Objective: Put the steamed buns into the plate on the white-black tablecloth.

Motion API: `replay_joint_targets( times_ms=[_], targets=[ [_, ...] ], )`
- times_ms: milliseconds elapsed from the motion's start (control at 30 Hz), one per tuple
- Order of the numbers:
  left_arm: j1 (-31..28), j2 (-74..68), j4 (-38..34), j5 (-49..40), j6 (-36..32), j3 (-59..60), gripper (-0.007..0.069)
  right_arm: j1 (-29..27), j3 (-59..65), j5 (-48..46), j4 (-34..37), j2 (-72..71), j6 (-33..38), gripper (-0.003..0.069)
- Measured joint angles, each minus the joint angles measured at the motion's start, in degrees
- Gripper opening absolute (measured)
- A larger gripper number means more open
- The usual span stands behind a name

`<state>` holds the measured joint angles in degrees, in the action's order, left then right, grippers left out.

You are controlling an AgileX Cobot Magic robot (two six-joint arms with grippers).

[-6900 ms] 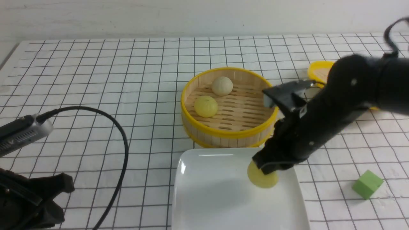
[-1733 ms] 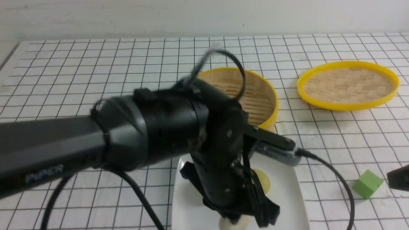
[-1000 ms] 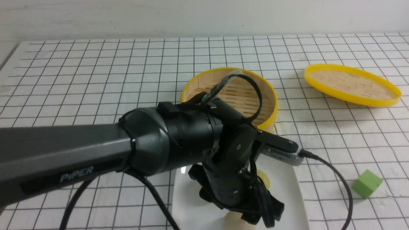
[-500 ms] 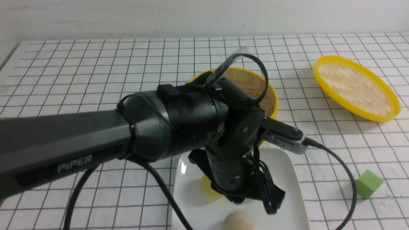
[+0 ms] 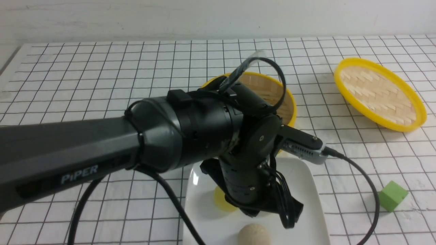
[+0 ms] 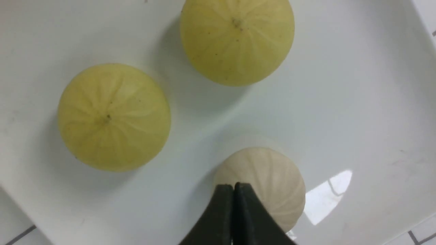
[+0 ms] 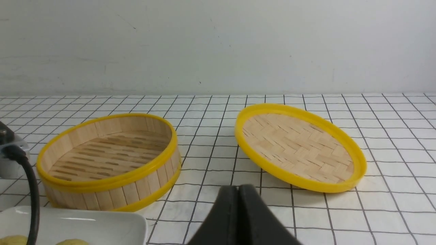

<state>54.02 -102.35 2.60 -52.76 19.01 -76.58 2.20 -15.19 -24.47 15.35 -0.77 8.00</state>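
found all three buns (image 6: 114,117) lying on plate (image 6: 357,85), near side of tablecloth (image 5: 102,75), just near of steamer (image 7: 109,185). logged left gripper (image 6: 234,186) pinched closed on nothing, close by beige bun (image 6: 272,170). logged right gripper (image 7: 238,188) likewise closed, empty. noted lid (image 7: 299,146) tilted, far right.

You've got two pale yellow buns (image 6: 114,117) and one beige-white bun (image 6: 272,177), all with pleats fanning out from the top, on a glossy white plate (image 6: 357,102). The tablecloth (image 5: 102,75) is white with a thin black grid. The bamboo steamer (image 7: 112,195) is tan slats with yellow rims, and its lid (image 7: 299,149) is herringbone weave inside a yellow ring. The cube (image 5: 392,196) is green. Your left arm (image 5: 68,153) is black with pale "PiPER" lettering.
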Motion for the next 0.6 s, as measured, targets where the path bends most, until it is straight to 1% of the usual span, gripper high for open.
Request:
replay_joint_targets(
  times_ms=[100, 200, 300, 367, 467, 600],
  targets=[
    [0.00, 0.00, 0.54, -0.05, 0.00, 0.00, 0.0012, 0.00, 0.00, 0.00, 0.00, 0.00, 0.00, 0.0003],
    [0.00, 0.73, 2.72, -0.63, 0.00, 0.00, 0.0013, 0.00, 0.23, 0.07, 0.00, 0.00, 0.00, 0.0006],
    [0.00, 3.72, 5.66, -0.87, 0.07, 0.00, 0.0013, 0.00, 2.57, 1.63, -1.73, 0.00, 0.00, 0.0010],
    [0.00, 5.18, 6.32, -0.95, 0.13, 0.00, 0.0013, 0.00, 3.99, 2.71, -3.08, 0.00, 0.00, 0.0011],
    [0.00, 10.73, 9.15, -2.40, 0.19, 0.00, 0.0013, 0.00, 9.69, 4.71, -6.77, 0.00, 0.00, 0.0015],
    [0.00, 17.25, 12.02, -6.21, 0.19, 0.00, 0.0013, 0.56, 14.48, 4.90, -7.45, 0.00, 0.00, 0.0019]
  ],
)
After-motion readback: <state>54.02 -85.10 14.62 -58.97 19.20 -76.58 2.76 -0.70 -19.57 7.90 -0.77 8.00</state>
